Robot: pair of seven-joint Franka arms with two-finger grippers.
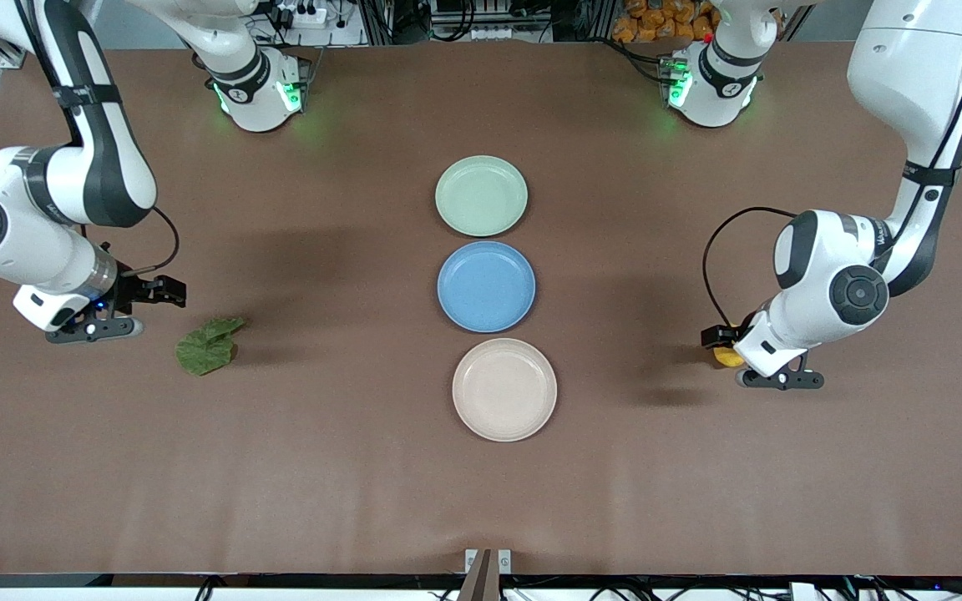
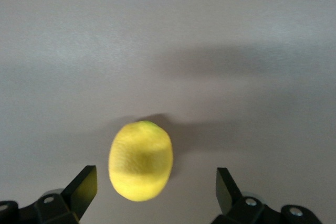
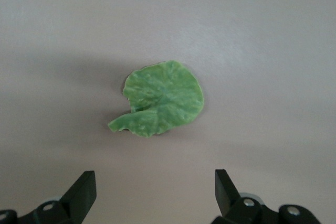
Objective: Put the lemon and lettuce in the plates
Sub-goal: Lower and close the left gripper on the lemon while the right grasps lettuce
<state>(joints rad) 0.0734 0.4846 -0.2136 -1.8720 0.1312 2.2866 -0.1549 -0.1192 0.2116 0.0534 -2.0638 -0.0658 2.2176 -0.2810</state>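
The yellow lemon (image 1: 728, 357) lies on the table toward the left arm's end, partly hidden by the left hand. In the left wrist view the lemon (image 2: 140, 160) sits just ahead of the open fingers, closer to one of them. My left gripper (image 1: 718, 336) (image 2: 156, 190) is open, low over the lemon, untouched by it. The green lettuce leaf (image 1: 208, 346) (image 3: 160, 98) lies flat toward the right arm's end. My right gripper (image 1: 159, 290) (image 3: 155, 192) is open and empty, well above the table, still short of the leaf. The mint green plate (image 1: 481, 195) and beige plate (image 1: 504, 389) are empty.
A blue plate (image 1: 486, 286) lies between the mint plate and the beige plate in a row down the middle of the brown table (image 1: 347, 467). The arm bases stand along the table's edge farthest from the front camera.
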